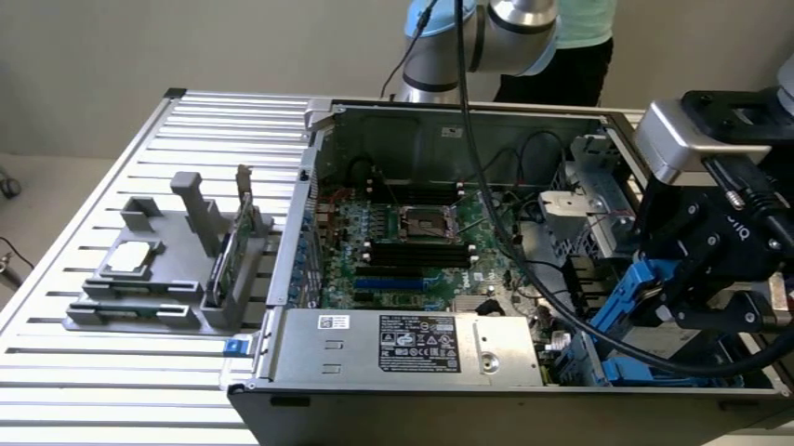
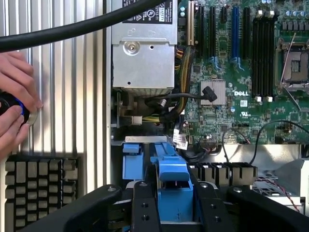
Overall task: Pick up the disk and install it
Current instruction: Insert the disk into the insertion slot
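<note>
Gripper (image 1: 664, 302) hangs at four o'clock in the exterior view, over the drive bay (image 1: 581, 269) corner of the open computer case (image 1: 434, 111). A jam looks the likeliest trouble: if the disk (image 2: 172, 176) goes in skewed, its blue carrier could catch on the bay rails or the neighbouring blue carriers (image 2: 132, 162), and the black wiring bundle (image 2: 169, 104) just beside the bay could get pinched. The arm's own thick cable (image 1: 478, 139) drapes across the motherboard (image 1: 410, 232) from twelve o'clock and might snag. A person's hand (image 2: 14, 111) lies against the slatted table (image 1: 125, 372) near the case. The jaws stand about halfway apart, clamped on the disk's blue carrier, a finger (image 2: 145, 208) on either side. The disk sits at the bay's mouth; how deep I cannot tell.
</note>
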`<state>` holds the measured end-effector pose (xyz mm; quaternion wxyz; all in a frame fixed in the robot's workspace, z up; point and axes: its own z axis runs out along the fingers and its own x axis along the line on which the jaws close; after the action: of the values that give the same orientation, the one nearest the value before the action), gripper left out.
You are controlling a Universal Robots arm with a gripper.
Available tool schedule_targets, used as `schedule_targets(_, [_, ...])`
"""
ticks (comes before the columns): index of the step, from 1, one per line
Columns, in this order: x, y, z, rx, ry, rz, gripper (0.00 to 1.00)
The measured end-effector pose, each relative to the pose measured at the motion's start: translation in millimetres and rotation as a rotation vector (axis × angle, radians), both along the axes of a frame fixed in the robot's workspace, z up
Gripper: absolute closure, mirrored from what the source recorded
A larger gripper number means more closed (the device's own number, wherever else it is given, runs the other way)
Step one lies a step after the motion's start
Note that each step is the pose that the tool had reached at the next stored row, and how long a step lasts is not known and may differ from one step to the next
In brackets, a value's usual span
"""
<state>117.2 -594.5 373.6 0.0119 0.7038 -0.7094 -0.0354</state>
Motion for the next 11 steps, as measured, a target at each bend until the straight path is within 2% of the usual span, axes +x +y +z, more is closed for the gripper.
schedule_targets(11, [-0.2, -2.1, -8.9, -0.0007, 0.0138, 0.0, 0.66])
